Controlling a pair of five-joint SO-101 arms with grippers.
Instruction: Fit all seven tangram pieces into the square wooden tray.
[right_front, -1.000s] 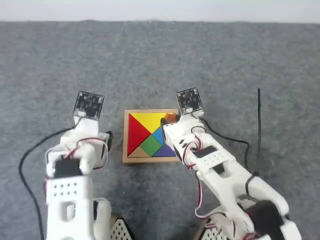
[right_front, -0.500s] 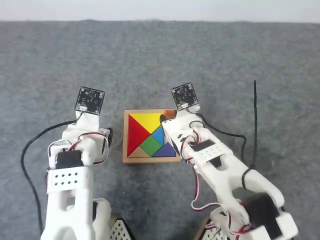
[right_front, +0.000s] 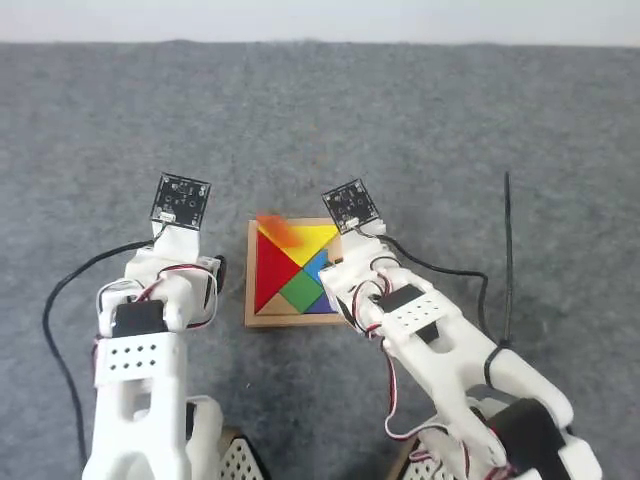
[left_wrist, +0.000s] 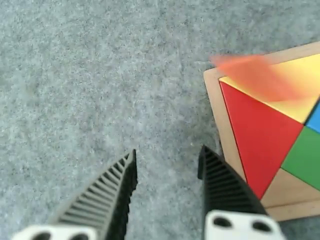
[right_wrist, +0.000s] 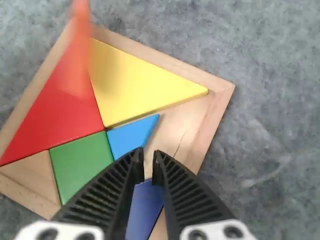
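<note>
The square wooden tray (right_front: 250, 312) (left_wrist: 214, 102) (right_wrist: 219, 102) lies between the two arms. In it sit a yellow triangle (right_front: 312, 240) (right_wrist: 135, 85), a red triangle (right_front: 270, 268) (left_wrist: 260, 130) (right_wrist: 60, 120), a green square (right_front: 300, 290) (right_wrist: 80, 160), a blue triangle (right_front: 318, 268) (right_wrist: 127, 137) and a purple piece (right_wrist: 145, 205). An orange piece (right_front: 280, 232) (left_wrist: 255, 75) (right_wrist: 79, 45) shows as a loose blur over the tray's far left corner. My right gripper (right_wrist: 146, 156) hangs shut over the blue triangle, holding nothing. Beside the tray's left edge, my left gripper (left_wrist: 167, 155) is open above the carpet.
Grey carpet (right_front: 420, 120) covers the whole table. A black cable (right_front: 508, 250) stands right of the right arm. Bare wood shows in the tray's near left corner (right_wrist: 22, 172) and along its right side (right_wrist: 192, 130).
The orange piece has left the right gripper at the tray's far right corner and now blurs across to the far left corner. The right arm swung left.
</note>
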